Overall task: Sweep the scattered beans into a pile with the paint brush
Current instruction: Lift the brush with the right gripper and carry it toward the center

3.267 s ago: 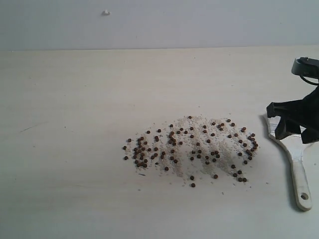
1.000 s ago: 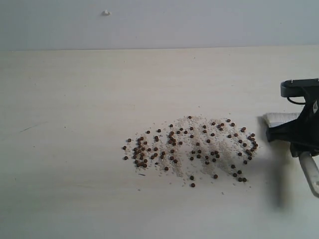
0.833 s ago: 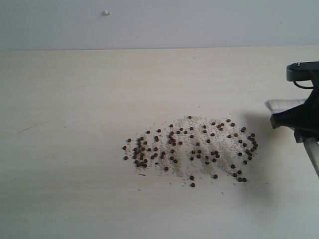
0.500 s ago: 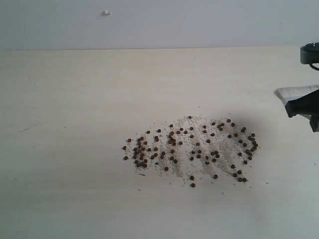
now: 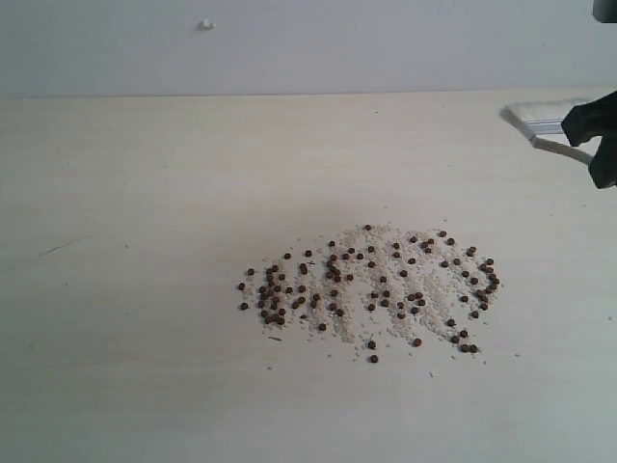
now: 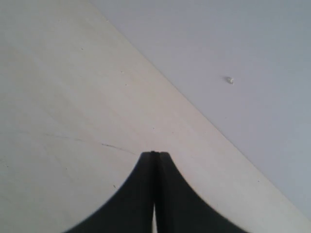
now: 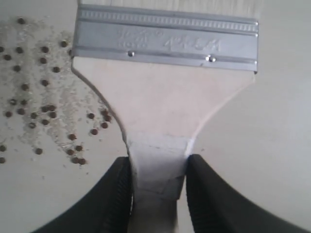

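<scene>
The beans (image 5: 371,289) lie scattered in a broad patch with white crumbs in the middle of the pale table, and show again in the right wrist view (image 7: 43,92). The paint brush (image 7: 165,92), pale wood with a silver ferrule, hangs in the air at the right edge of the exterior view (image 5: 540,123), bristles pointing left. My right gripper (image 7: 158,167) is shut on its handle, up and to the right of the bean patch (image 5: 600,135). My left gripper (image 6: 154,154) shows only in its wrist view, jaws pressed together and holding nothing.
The pale wooden table (image 5: 145,241) stretches to a grey wall at the back. A small white speck (image 5: 204,24) sits on that wall. A thin dark scratch (image 5: 63,246) marks the table at the left.
My right gripper has lifted the paint brush off the table and carried it up toward the back right. The beans have not moved.
</scene>
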### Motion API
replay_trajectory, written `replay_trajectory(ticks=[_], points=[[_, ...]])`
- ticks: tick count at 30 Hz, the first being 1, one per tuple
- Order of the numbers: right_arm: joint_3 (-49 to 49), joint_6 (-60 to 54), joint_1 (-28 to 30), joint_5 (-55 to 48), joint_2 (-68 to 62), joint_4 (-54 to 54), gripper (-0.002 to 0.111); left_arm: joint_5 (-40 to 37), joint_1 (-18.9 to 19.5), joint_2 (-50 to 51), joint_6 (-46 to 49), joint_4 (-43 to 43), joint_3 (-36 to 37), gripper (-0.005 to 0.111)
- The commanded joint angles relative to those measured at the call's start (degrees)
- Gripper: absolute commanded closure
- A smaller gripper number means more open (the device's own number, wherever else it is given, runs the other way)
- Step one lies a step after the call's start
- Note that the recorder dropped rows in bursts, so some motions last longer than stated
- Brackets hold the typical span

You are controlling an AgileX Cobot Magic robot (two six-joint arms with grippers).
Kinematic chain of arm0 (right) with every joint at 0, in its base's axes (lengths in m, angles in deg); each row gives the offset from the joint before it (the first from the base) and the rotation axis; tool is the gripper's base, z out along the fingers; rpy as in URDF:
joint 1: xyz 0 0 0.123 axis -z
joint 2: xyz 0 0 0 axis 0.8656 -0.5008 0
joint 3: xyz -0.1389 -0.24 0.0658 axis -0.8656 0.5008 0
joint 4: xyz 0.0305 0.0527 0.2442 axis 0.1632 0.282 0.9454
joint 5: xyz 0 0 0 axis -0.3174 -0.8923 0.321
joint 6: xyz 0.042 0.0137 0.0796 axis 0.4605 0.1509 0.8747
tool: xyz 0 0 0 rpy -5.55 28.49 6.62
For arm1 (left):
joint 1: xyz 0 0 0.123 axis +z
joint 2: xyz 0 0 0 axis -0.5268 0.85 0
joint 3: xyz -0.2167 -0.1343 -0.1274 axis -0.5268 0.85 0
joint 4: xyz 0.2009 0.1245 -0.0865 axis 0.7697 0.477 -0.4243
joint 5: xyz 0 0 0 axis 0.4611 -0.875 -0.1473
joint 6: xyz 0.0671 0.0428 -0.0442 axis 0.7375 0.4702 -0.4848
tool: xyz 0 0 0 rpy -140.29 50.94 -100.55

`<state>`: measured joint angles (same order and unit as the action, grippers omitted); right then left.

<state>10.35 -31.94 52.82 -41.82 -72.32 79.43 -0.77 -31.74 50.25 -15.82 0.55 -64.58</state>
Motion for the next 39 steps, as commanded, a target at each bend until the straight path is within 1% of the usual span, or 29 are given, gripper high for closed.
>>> replay_trajectory(ticks=[1, 5, 10, 13, 17, 22, 27, 29, 30, 31, 32, 33, 34, 36, 38, 39], points=[[-0.58, -5.2, -0.14, 0.69, 0.23, 7.62, 0.108, 0.03, -0.11, -0.37, 0.38, -0.3, 0.14, 0.107], [-0.58, -7.43, -0.14, 1.48, -0.45, 12.6, 0.108, 0.03, -0.11, -0.37, 0.38, -0.3, 0.14, 0.107], [-0.58, -13.79, -0.14, 2.7, -3.15, 22.36, 0.108, 0.03, -0.11, -0.37, 0.38, -0.3, 0.14, 0.107], [-0.58, -16.13, -0.14, 3.79, -4.74, 25.63, 0.108, 0.03, -0.11, -0.37, 0.38, -0.3, 0.14, 0.107], [-0.58, -19.52, -0.14, 3.82, -6.99, 29.3, 0.108, 4.34, -0.11, -0.41, 0.41, -0.02, 0.14, 0.107], [-3.9, -21.3, -0.14, 1.62, -10.07, 29.19, 0.108, 3.95, -0.11, -0.41, 0.41, -0.02, 0.14, 0.107], [-6.84, -22.94, -0.14, 0.49, -12.06, 28.59, 0.108, 5.22, 0.0, -0.41, 0.52, -0.02, 0.14, 0.107], [-7.37, -23.45, -0.14, 0.81, -12.17, 28.59, 0.108, 8.36, 0.0, -0.41, 5.08, 0.23, 0.14, 0.107], [-7.49, -23.72, -0.14, 1.3, -12.17, 28.59, 0.108, 11.71, 0.0, -0.41, 8.21, 0.23, 0.14, 0.107], [-7.64, -23.72, -0.14, 1.32, -12.25, 28.59, 0.108, 13.58, 0.0, -0.41, 8.86, 0.23, 0.14, 0.107], [-7.73, -24.31, -0.14, 1.21, -12.29, 28.59, 0.108, 18.49, 0.0, -0.41, 9.3, 0.23, 0.14, 0.107], [-7.73, -24.8, -0.14, 1.21, -12.29, 28.59, 0.108, 21.71, 0.0, -0.41, 9.3, 0.23, 0.14, 0.107], [-7.88, -24.92, -0.14, 1.21, -12.7, 28.59, 0.108, 27.03, 0.0, -0.41, 9.78, 0.23, 0.14, 0.107], [-7.87, -25.05, -0.14, 1.12, -13.26, 28.59, 0.108, 34.32, 0.0, -0.41, 11.62, 0.23, 0.14, 0.107], [-7.87, -25.19, -0.14, 1.12, -13.86, 28.59, 0.108, 38.51, 0.0, -0.41, 13.21, 0.11, 0.14, 0.107], [-7.87, -25.41, -0.14, 1.12, -13.97, 28.59, 0.108, 39.11, 0.0, -0.28, 15.65, 0.0, 0.14, 0.107]])
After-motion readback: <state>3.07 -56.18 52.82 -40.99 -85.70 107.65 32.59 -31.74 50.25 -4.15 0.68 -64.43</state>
